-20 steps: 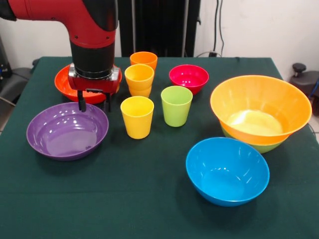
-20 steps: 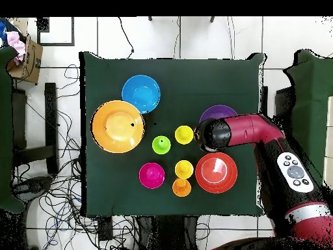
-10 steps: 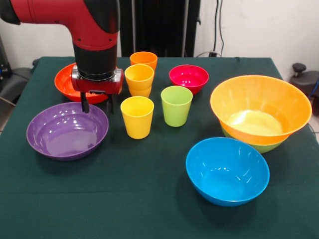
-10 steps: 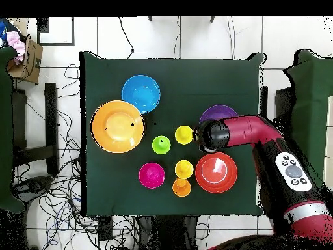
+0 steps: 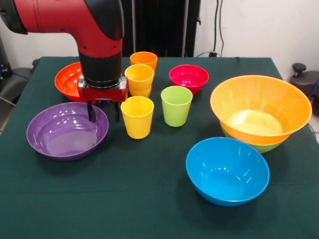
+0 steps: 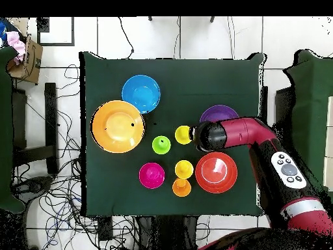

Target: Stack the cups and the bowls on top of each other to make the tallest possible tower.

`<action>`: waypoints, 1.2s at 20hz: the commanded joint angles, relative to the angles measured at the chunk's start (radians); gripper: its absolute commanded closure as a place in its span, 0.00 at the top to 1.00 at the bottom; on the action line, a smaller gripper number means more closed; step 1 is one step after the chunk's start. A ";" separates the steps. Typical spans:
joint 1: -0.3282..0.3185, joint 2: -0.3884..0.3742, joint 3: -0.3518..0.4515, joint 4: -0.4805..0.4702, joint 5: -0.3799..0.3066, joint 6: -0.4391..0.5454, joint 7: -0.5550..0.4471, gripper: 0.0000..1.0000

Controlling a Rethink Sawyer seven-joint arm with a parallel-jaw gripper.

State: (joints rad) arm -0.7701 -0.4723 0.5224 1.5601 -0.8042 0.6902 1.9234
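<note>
- Your gripper point(image 5: 104, 112) hung left of centre in the front view with its two fingers spread and nothing between them. The tips were low, over the right-hand rim of the purple bowl point(image 5: 62, 132) and just beside the front yellow cup point(image 5: 137, 116).
- In the overhead view the wrist covered the gripper. It sat between the purple bowl point(image 6: 218, 114) and the yellow cup point(image 6: 183, 135), touching neither as far as could be told.
- Behind the gripper in the front view, the red-orange bowl point(image 5: 68, 80) lay at the upper left, partly hidden by the arm.
- Work done was slight: a second yellow cup point(image 5: 139, 77) sat nested on another cup just behind the front one, and the large orange bowl point(image 5: 260, 107) at the right sat in the lime green bowl point(image 5: 259, 146).
- Loose items were the orange cup point(image 5: 144, 59), the lime green cup point(image 5: 176, 105), the magenta bowl point(image 5: 188, 77) and the blue bowl point(image 5: 227, 170) at the lower right.
- You had no single tower. In my judgement most of the task remained, and the nearest candidates were the front yellow cup and the purple bowl.
</note>
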 commanded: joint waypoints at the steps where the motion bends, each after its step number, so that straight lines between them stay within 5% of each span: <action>1: 0.045 0.105 -0.026 -0.048 -0.056 -0.071 -0.055 1.00; 9: 0.066 0.162 -0.069 -0.104 -0.107 -0.123 -0.053 1.00; 24: 0.074 0.139 -0.109 -0.112 -0.128 -0.152 -0.076 1.00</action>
State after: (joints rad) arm -0.7367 -0.3921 0.4725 1.4898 -0.8150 0.6052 1.9234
